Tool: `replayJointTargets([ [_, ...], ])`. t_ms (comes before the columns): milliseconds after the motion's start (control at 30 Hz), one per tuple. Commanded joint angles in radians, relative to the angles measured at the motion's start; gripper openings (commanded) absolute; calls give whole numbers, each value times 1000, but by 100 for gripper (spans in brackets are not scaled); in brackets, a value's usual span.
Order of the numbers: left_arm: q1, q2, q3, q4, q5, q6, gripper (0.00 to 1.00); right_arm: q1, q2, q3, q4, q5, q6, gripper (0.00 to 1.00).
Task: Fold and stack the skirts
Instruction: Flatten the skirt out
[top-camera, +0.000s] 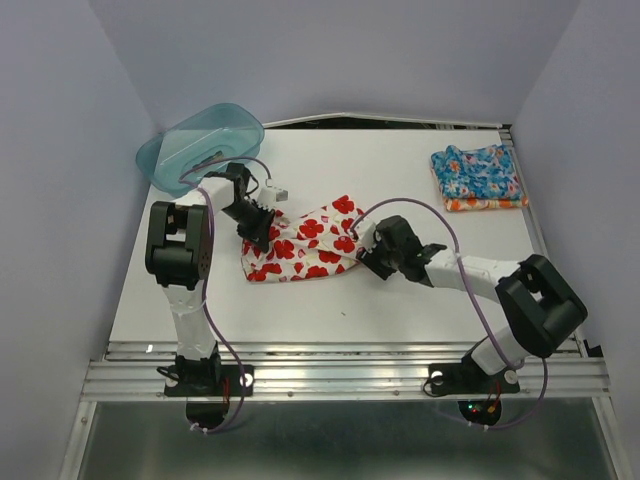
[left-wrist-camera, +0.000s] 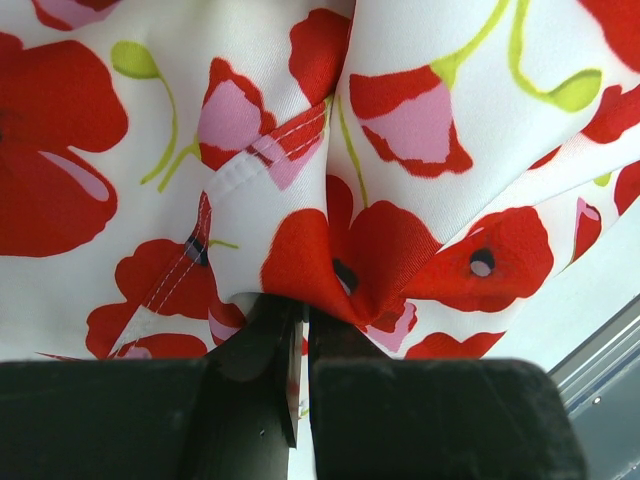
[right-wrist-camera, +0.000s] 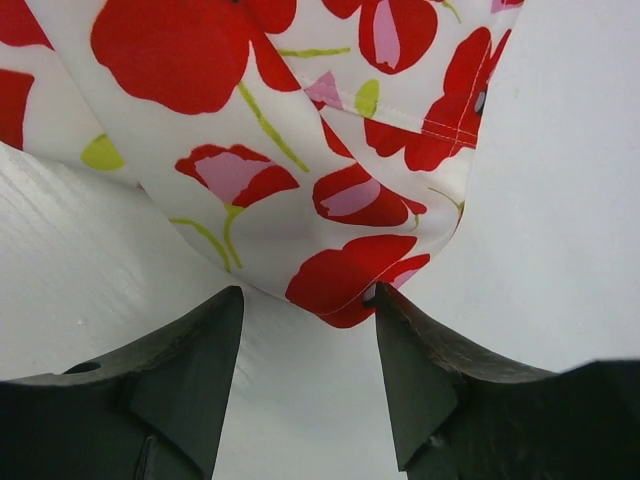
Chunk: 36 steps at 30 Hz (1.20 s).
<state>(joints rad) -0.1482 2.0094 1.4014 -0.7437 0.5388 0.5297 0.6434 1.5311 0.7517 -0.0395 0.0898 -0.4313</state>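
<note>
Left claw (left-wrist-camera: 303, 340) clenched on bunched edge of white poppy skirt (top-camera: 305, 245), probably to anchor that side for fold. Right claw (right-wrist-camera: 305, 300) released, fingers (right-wrist-camera: 190, 370) spread, skirt corner lying just ahead between them, not gripped; seems ready to take it. Skirt rumpled at middle of desk (top-camera: 400, 300). Blue skirt (top-camera: 478, 172) folded on top of orange skirt (top-camera: 485, 204), far right: stack begun. Teal tub (top-camera: 200, 148) at far left corner. Desk white, walls (top-camera: 60, 150) pale and plain.
</note>
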Motion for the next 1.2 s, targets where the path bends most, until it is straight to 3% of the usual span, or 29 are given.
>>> replayJointTargets([
  [0, 2, -6, -16, -2, -20, 7, 0, 18, -63, -18, 79, 30, 54, 61],
  [233, 2, 2, 4, -11, -16, 6, 0, 88, -55, -66, 133, 74, 88, 63],
  [400, 4, 3, 19, -25, -19, 3, 0, 127, 36, -112, 268, 154, 80, 62],
  [633, 10, -11, 11, -32, -31, 12, 0, 127, 139, -204, 574, 396, -88, 52],
  [733, 21, -17, 13, -36, -33, 12, 0, 127, 138, -245, 613, 427, -116, 42],
  [900, 38, -21, 27, -51, -39, 19, 0, 127, 80, -278, 586, 439, -136, 40],
  [1000, 48, -29, 41, -57, -45, 23, 0, 127, 23, -293, 553, 432, -150, 30],
  [1033, 50, -34, 44, -57, -45, 24, 0, 127, 5, -301, 547, 423, -159, 18],
  [1100, 52, -54, 47, -52, -48, 27, 0, 127, -35, -298, 524, 412, -167, 4],
  [1167, 52, -73, 45, -49, -42, 36, 0, 127, -100, -282, 489, 377, -179, 1],
])
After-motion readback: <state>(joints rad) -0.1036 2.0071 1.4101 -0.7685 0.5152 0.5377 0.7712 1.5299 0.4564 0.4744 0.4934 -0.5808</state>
